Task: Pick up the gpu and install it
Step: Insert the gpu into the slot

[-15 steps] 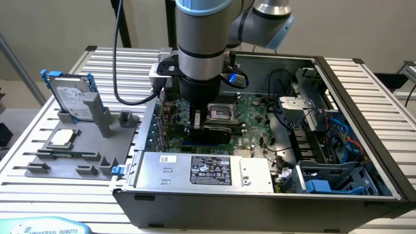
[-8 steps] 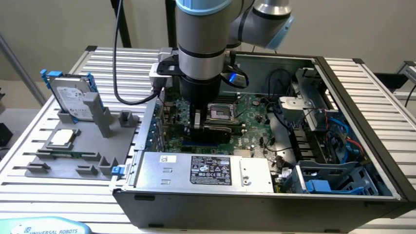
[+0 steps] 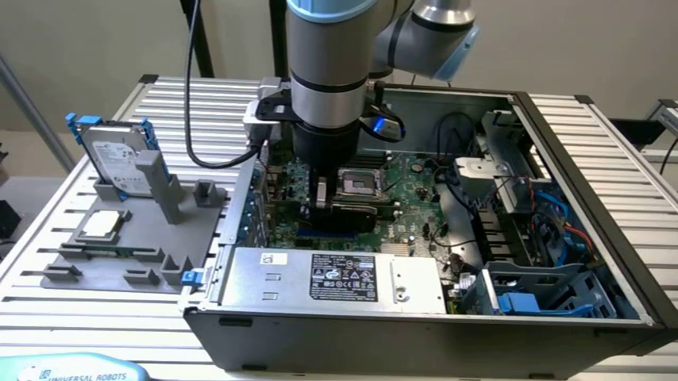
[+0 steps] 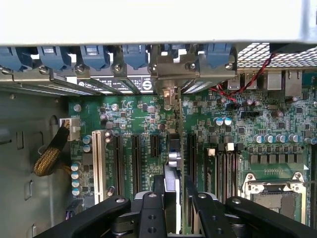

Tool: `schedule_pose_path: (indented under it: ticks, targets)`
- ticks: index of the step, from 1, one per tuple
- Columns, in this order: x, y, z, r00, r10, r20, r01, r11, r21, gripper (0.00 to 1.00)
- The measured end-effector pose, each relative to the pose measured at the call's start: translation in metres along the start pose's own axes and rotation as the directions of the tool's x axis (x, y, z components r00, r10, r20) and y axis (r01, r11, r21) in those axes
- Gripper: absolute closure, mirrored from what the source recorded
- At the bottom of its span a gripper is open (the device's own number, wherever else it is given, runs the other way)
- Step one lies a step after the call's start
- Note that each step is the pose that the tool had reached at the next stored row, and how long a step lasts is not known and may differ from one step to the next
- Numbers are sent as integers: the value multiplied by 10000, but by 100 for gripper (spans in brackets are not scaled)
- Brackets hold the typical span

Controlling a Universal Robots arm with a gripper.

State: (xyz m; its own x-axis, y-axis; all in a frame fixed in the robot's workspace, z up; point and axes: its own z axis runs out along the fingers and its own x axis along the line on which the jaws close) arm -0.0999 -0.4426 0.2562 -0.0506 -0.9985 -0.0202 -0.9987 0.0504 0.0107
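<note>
My gripper [image 3: 326, 202] reaches down into the open computer case [image 3: 599, 171], over the green motherboard [image 4: 126, 116]. In the wrist view the gpu [image 4: 172, 153] is seen edge-on, a thin card standing upright between my two black fingers [image 4: 150, 208]. The gripper [image 4: 172, 201] is shut on it. The card lies along a black expansion slot, and its silver end bracket [image 4: 168, 67] sits at the case's rear wall among the blue slot latches [image 4: 94, 57]. Whether the card is fully seated cannot be told. In the exterior view the arm hides most of the card.
Black slots [image 4: 119, 158] and a white slot [image 4: 95, 158] lie beside the card. The processor socket [image 4: 270, 196] is close by. The power supply [image 3: 339, 278] lines one long side of the case. Outside, a grey fixture [image 3: 63, 274] holds a hard drive [image 3: 111, 155] and a processor chip [image 3: 101, 225].
</note>
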Motion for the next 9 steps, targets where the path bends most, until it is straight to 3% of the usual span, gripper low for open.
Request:
schedule_pose_path:
  ticks: [9]
  targets:
    - [0,10,5,10000,1,-60,-1,10000,-12,73]
